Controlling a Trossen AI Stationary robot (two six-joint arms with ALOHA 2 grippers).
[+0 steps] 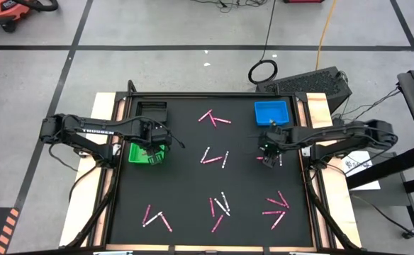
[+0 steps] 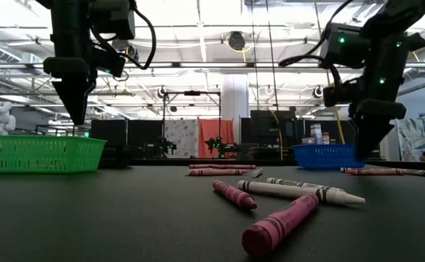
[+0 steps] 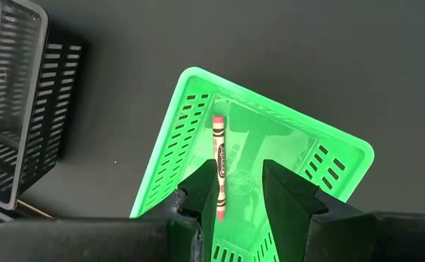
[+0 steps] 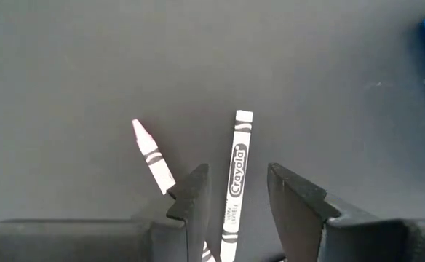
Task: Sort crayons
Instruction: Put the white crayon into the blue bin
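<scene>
Pink and white crayons lie scattered in small groups on the black table (image 1: 186, 177). My left gripper (image 3: 240, 171) hangs open over the green basket (image 3: 191, 124), touching nothing. One pink crayon (image 3: 218, 156) lies on the basket's floor below its fingers. My right gripper (image 4: 238, 175) points down, open, close over the table near the right side. A white crayon (image 4: 239, 156) lies flat on the table under the gap between its fingers, and a pink crayon (image 4: 151, 154) lies just outside one finger.
A blue basket (image 1: 272, 112) stands at the far right and a black basket (image 1: 152, 110) at the far left, behind the green one. Crayon groups lie at the far middle (image 1: 214, 119), centre (image 1: 214, 157), near left (image 1: 156, 216), near middle (image 1: 220, 207) and near right (image 1: 276, 205).
</scene>
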